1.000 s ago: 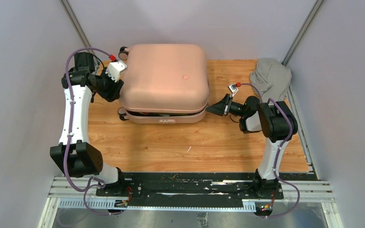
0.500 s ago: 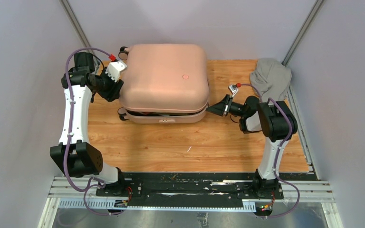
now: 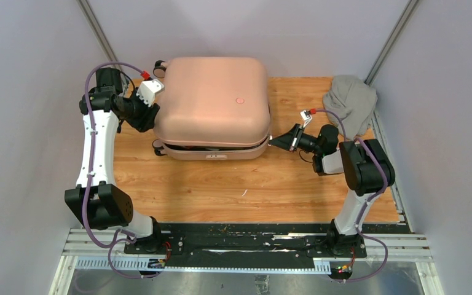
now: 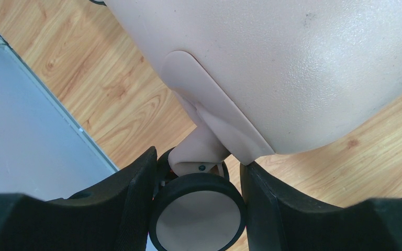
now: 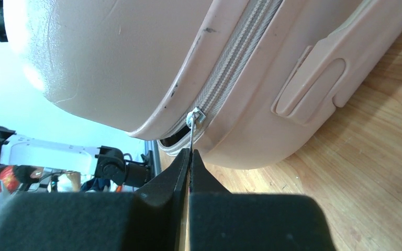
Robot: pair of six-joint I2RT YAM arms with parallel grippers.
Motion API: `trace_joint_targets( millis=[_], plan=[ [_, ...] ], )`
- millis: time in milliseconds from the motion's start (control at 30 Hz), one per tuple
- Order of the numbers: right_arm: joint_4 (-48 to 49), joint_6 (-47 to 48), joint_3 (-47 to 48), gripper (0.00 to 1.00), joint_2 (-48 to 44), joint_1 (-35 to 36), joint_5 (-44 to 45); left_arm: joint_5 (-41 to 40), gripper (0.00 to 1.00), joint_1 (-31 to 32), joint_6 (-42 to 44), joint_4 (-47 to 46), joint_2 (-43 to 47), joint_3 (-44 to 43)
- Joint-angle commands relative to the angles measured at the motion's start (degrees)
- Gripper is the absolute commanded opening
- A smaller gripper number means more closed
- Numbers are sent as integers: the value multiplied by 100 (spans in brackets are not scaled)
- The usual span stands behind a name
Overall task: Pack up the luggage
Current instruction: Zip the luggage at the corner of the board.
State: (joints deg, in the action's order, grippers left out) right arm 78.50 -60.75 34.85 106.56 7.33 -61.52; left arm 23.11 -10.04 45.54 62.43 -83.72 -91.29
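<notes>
Pale pink luggage (image 3: 212,98) flat on the wooden table (image 3: 239,184), on the far side and a little left of centre, small round emblem (image 3: 240,99) facing up on the top shell. Upper shell lowered onto the lower one but not sealed: a dark slit (image 3: 212,146) along the near edge. Black casters at the left end, one at the far corner (image 3: 160,64) and one at the near corner (image 3: 158,147).

Left arm (image 3: 95,141) reaching in against the left end of the case. In the left wrist view, left jaws closed around a caster wheel (image 4: 197,219) — black left fingers (image 4: 120,209) pressing it from both sides, the wheel's pink bracket (image 4: 201,149) rising to the shell above. No telling from the top view which of the casters this is.

Right arm (image 3: 359,166) stretched toward the near right corner of the case. In the right wrist view, right jaws pressed together, right fingers (image 5: 157,204) pinching the thin metal zipper pull (image 5: 191,137). Pull hanging straight from the slider (image 5: 195,117), with the grey zipper tape (image 5: 241,52) running up between the two shells — joined above the slider, parted below it, a dark opening (image 5: 172,142) showing there.

Crumpled grey cloth (image 3: 350,101) at the far right corner of the table, well apart from the case and beyond the right arm.
</notes>
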Motion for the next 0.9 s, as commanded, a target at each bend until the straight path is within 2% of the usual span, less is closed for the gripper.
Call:
trace_joint_targets(
  millis=[0, 133, 367, 633, 867],
  plan=[
    [-1417, 1341, -101, 0, -727, 63, 163, 3, 0, -123, -450, -733, 269, -255],
    [-3337, 2726, 20, 0, -1491, 207, 666, 103, 0, -127, -501, -733, 279, -243],
    [-5285, 4045, 271, 0, -2328, 881, 1696, 321, 0, -122, -687, -733, 263, -189],
    [-5964, 4481, -147, 0, -3457, 1462, 2802, 399, 0, -124, -832, -737, 250, -99],
    [-6276, 4574, -241, 0, -3791, 1755, 3037, 598, 0, -121, -895, -741, 316, 169]
  ],
)
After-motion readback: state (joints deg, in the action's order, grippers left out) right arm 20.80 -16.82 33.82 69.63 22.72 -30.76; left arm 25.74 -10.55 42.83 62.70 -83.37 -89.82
